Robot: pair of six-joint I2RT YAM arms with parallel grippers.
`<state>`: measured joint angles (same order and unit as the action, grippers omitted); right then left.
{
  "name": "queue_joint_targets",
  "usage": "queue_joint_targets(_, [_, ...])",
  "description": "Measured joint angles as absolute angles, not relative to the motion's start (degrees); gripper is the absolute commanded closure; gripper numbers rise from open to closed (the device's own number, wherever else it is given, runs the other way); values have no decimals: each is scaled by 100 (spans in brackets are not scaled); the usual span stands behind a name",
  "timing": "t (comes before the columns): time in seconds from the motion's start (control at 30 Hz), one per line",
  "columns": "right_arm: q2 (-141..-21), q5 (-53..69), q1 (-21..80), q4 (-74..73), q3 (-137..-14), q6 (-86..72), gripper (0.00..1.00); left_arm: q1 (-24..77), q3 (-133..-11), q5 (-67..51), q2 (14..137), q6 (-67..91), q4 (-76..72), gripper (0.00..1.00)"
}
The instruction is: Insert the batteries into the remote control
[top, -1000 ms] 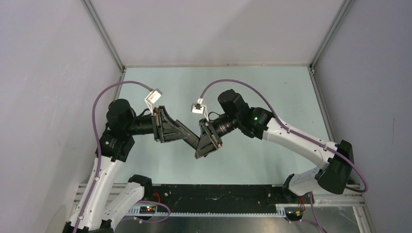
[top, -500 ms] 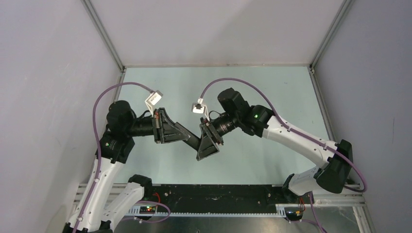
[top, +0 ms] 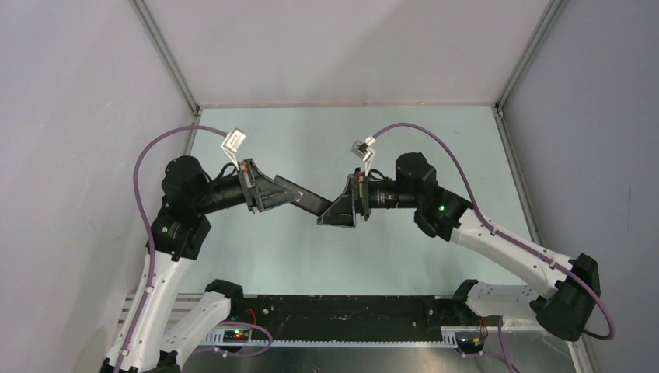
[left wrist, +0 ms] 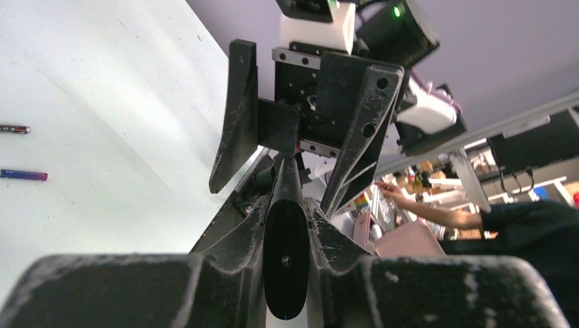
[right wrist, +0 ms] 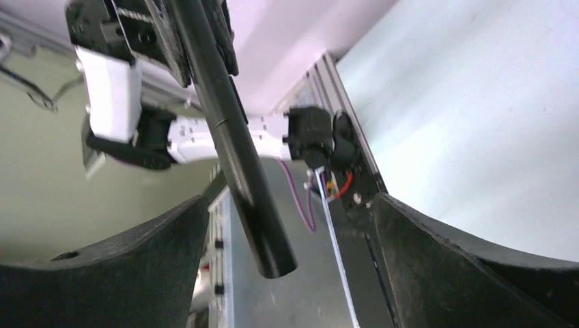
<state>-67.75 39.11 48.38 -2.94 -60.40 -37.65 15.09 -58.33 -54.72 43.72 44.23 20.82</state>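
The remote control (top: pixel 315 204) is a slim black bar held above the table, and my left gripper (top: pixel 289 196) is shut on one end of it. In the left wrist view the remote control (left wrist: pixel 285 266) shows end-on, clamped between both fingers. My right gripper (top: pixel 332 214) faces it, open. In the right wrist view the free end of the remote control (right wrist: pixel 256 205) hangs between the spread fingers (right wrist: pixel 109 273), touching neither. The batteries lie on the table in the left wrist view: a dark one (left wrist: pixel 13 128) and a blue-purple one (left wrist: pixel 24 175). They are hidden in the top view.
The pale green table (top: pixel 435 148) is walled by grey panels on three sides. A black rail (top: pixel 342 311) with the arm bases runs along the near edge. Purple cables loop above both wrists.
My right gripper has opened and let go of the remote, and the right arm has swung back to the right. The left gripper keeps the remote and has shifted slightly up.
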Motion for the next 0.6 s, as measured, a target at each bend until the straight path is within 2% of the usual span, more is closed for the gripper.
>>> queue_joint_targets(0.13, [-6582,3153,4967,897,-5522,-4759,8,1509,-5870,-5048,4388,4869,2082,100])
queue_joint_targets(0.33, [-6589,2379,5105,1988,-5433,-5725,13,1509,-5872,-4554,4386,5494,2088,100])
queue_joint_targets(0.6, [-6766,1800,5181,2547,-5430,-6351,30,1509,-5872,-4230,4348,6010,2071,100])
